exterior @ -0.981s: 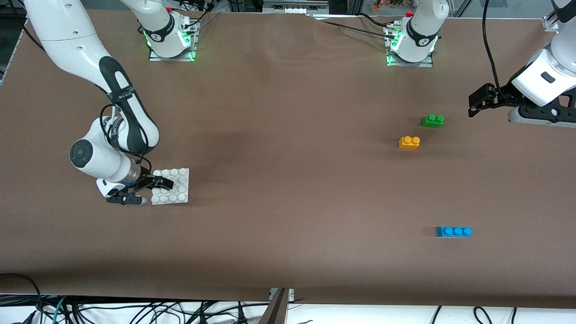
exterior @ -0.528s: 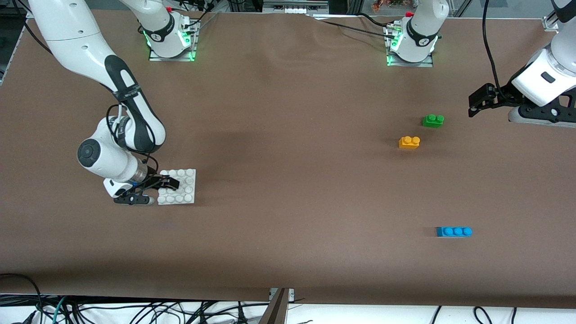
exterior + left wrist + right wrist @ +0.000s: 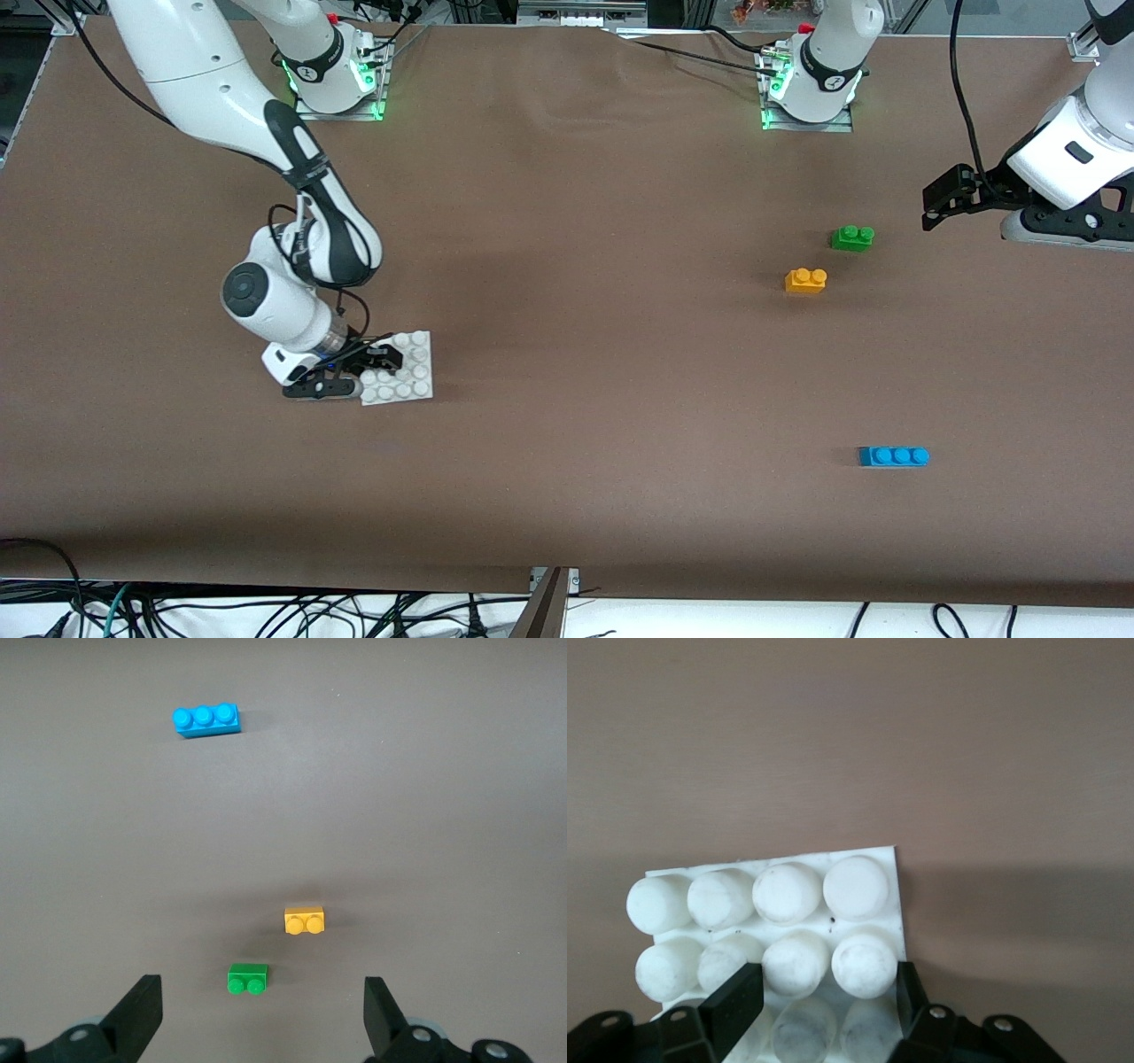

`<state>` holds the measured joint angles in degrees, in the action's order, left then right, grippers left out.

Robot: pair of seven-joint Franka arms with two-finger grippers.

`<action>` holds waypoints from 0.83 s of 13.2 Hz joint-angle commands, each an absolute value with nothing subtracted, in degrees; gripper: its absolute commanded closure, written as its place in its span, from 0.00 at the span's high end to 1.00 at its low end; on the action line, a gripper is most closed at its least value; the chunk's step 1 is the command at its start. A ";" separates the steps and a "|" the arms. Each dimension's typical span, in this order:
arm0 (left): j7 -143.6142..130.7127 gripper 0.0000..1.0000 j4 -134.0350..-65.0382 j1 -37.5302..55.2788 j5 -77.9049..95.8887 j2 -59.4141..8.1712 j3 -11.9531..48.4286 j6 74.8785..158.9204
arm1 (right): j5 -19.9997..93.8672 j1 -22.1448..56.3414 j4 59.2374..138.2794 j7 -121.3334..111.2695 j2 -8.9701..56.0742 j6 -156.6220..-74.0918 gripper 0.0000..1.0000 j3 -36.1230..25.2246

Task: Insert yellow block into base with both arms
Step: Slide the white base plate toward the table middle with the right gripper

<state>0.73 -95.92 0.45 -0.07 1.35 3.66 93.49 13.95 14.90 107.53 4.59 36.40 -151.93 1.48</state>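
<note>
Between right tool's (image 3: pixel 359 370) fingers: base (image 3: pixel 409 372).

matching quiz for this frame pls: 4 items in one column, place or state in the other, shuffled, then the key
Things:
1. base
2. yellow block
3. blue brick
4. left gripper

States:
A. nearest the front camera
B. open, in the air, holding nothing
C. gripped by the right gripper
D. loose on the table beside the green brick

Pairs: 1-C, 2-D, 3-A, 4-B
</note>
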 commanded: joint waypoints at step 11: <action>0.26 1.00 -95.54 0.53 -1.23 1.49 3.78 93.52 | 14.85 38.31 95.28 31.90 45.52 -156.18 0.69 0.97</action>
<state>0.73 -95.92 0.45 -0.07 1.35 3.66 93.49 13.95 35.59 98.73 30.09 42.60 -155.69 1.42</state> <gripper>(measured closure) 0.000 0.308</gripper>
